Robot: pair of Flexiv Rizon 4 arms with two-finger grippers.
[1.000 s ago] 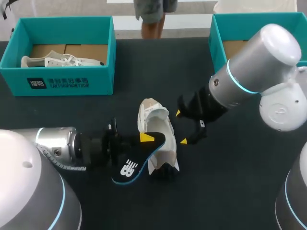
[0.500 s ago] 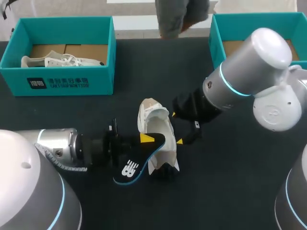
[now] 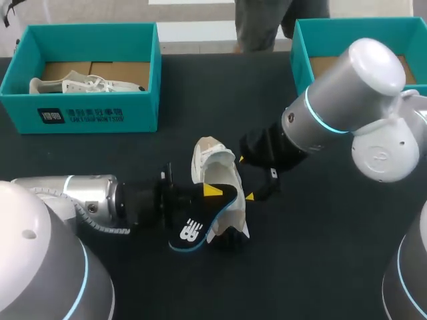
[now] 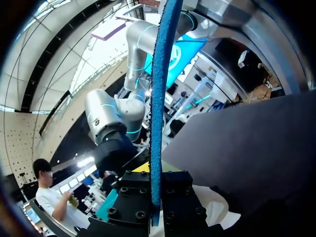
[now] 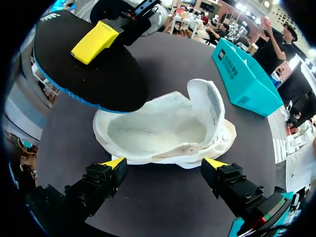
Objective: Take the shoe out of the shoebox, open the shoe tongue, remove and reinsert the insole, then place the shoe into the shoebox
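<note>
1. The shoe (image 3: 217, 175) is white and lies on the dark table (image 3: 320, 267), near the middle, outside both boxes.
2. In the right wrist view the shoe (image 5: 163, 131) has its opening turned toward that arm's gripper. The tongue (image 5: 207, 101) is folded back, so the pale inside is exposed.
3. The left gripper (image 3: 212, 191) comes in level from the left. Its jaws are pressed onto the insole (image 3: 200, 217), with 1 yellow tip lying on the black upper face.
4. In the left wrist view the insole (image 4: 158, 98) shows edge-on as a thin blue strip. It runs straight out from between the 2 black fingers of the left gripper (image 4: 155, 197).
5. The insole is black with a blue rim and a white mark. It is out of the shoe and angled across the shoe's near end.
6. In the right wrist view the insole (image 5: 94, 74) overlaps 1 end of the shoe. Contact between the 2 cannot be determined.
7. The right gripper (image 3: 247, 179) sits just beside the shoe on its right side. Its jaws are spread wide and grip nothing.
8. In the right wrist view the 2 yellow tips of the right gripper (image 5: 164, 164) stand at either end of the shoe's near edge, with the shoe directly ahead.
9. The teal shoebox (image 3: 87, 113) stands at the far left of the table, well apart from the shoe. It holds a second white shoe (image 3: 80, 85).
10. A second teal box (image 3: 300, 53) stands at the far right, partly behind the right arm.
</note>
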